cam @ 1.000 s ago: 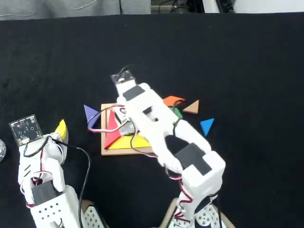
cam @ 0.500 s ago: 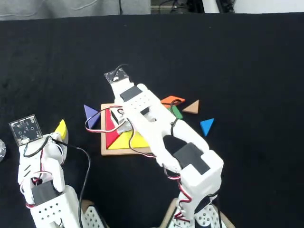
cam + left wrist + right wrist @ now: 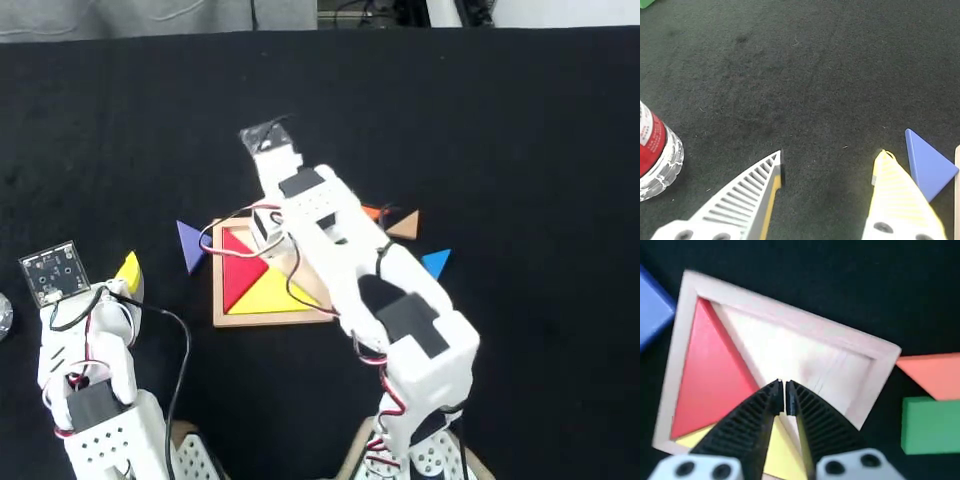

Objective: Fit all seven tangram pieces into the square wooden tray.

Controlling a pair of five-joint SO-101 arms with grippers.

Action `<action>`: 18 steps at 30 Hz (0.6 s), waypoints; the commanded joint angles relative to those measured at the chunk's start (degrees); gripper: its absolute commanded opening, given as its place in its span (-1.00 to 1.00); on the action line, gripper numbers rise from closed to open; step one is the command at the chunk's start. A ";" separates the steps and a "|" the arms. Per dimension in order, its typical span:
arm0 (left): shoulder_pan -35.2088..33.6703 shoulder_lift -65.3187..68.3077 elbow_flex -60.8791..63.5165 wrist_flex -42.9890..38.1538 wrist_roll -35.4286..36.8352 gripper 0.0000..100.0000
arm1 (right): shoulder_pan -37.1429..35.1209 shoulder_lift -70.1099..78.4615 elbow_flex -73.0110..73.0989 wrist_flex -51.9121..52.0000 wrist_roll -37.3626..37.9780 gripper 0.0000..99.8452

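Note:
The square wooden tray (image 3: 790,320) holds a red triangle (image 3: 710,375) along one side and a yellow triangle (image 3: 785,450) beside it; the rest of its floor is bare wood. My right gripper (image 3: 784,390) hangs shut and empty over the tray's middle. In the high view the right arm (image 3: 320,220) crosses the tray's (image 3: 222,320) right half. A purple-blue triangle (image 3: 190,245) lies just left of the tray. Orange (image 3: 372,212), tan (image 3: 405,226) and blue (image 3: 435,263) pieces lie right of it, and a green piece (image 3: 932,425) is next to the orange one (image 3: 935,372). My left gripper (image 3: 831,165) is open above bare cloth, near the purple-blue triangle (image 3: 927,165).
A clear bottle with a red label (image 3: 655,150) stands at the table's left edge, close to the left gripper. Black cloth covers the whole table, with open room behind and to the far right of the tray.
The right arm has swung slightly to the right over the tray, uncovering the red and yellow triangles. The left arm has not moved.

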 commanded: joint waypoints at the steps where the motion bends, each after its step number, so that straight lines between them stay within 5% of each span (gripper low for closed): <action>1: 0.84 -0.53 -0.13 -0.97 0.26 -0.42 | -2.29 0.04 -1.36 -0.88 1.23 -0.98; 18: 0.84 -0.53 -0.13 -0.97 0.26 -0.42 | -0.35 0.04 -0.92 0.53 1.58 -0.98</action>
